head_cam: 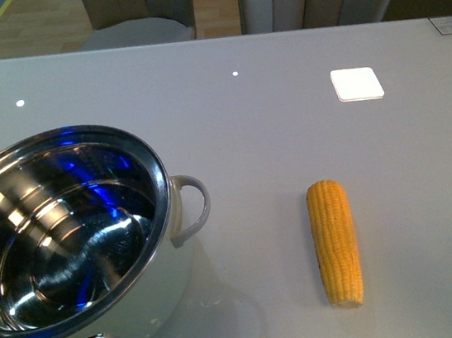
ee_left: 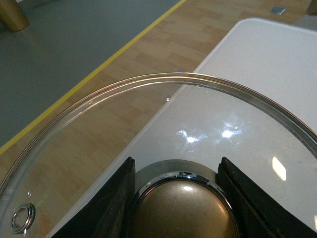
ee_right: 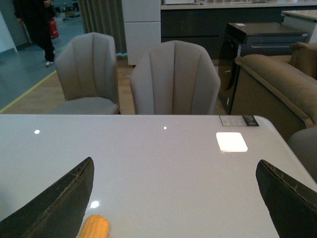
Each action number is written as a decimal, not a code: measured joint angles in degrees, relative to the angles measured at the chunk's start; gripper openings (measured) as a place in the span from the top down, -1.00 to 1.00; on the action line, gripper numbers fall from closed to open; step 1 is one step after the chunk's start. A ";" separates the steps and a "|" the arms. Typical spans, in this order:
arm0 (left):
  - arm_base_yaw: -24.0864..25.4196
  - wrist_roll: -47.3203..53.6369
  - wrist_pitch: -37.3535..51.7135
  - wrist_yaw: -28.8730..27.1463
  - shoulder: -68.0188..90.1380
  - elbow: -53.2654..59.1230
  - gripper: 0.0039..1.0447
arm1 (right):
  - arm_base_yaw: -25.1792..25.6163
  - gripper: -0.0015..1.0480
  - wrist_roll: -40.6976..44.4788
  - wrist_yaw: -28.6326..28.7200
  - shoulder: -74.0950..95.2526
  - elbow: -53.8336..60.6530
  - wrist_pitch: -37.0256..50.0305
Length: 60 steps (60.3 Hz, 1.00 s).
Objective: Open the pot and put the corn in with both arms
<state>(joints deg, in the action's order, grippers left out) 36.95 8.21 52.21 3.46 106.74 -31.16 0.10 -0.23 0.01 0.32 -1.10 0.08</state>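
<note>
The pot [head_cam: 164, 195] stands open at the near left of the table [head_cam: 244, 116], and the corn [head_cam: 336, 242] lies apart to its right. My left gripper [ee_left: 182, 198] is clamped on the knob [ee_left: 183, 215] of the glass lid [ee_left: 124, 129]. My right gripper [ee_right: 171, 203] hangs spread wide. A card [ee_right: 238, 120] at the far edge has print too small to read.

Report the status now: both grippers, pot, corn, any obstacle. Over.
Left gripper shut on lid knob, lid held off the pot. Right gripper open, unloaded. Pot empty; corn on table beside it, apart. Nothing between them.
</note>
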 joint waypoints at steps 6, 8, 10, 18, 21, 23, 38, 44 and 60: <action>0.28 0.79 4.35 0.31 7.28 -0.13 0.16 | 0.00 -0.83 0.00 0.00 0.00 0.00 0.00; 0.15 0.77 5.14 0.72 9.16 -0.44 0.16 | 0.00 -0.83 0.00 0.00 0.00 0.00 0.00; 0.00 0.61 5.53 0.94 11.02 -0.94 0.16 | 0.00 -0.83 0.00 0.00 0.00 0.00 0.00; -1.68 -0.94 5.99 0.33 18.58 -5.38 0.16 | 0.00 -0.83 0.00 0.00 0.00 0.00 0.00; -2.19 -1.70 5.62 0.20 20.11 -6.93 0.16 | 0.00 -0.83 0.00 0.00 0.00 0.00 0.00; -2.58 -2.32 5.14 0.20 21.09 -8.20 0.16 | 0.00 -0.83 0.00 0.00 0.00 0.00 0.00; -5.62 -4.81 3.78 1.62 27.47 -16.70 0.16 | 0.00 -0.83 0.00 0.00 0.00 0.00 0.00; -6.27 -4.74 4.59 1.99 31.50 -19.61 0.16 | 0.00 -0.83 0.00 0.00 0.00 0.00 0.00; -5.18 -3.76 6.75 1.33 37.09 -22.64 0.17 | 0.00 -0.83 0.00 0.00 0.00 0.00 0.00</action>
<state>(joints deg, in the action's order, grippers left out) 31.77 4.45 58.96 4.80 143.83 -53.80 0.10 -0.23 0.01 0.32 -1.10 0.08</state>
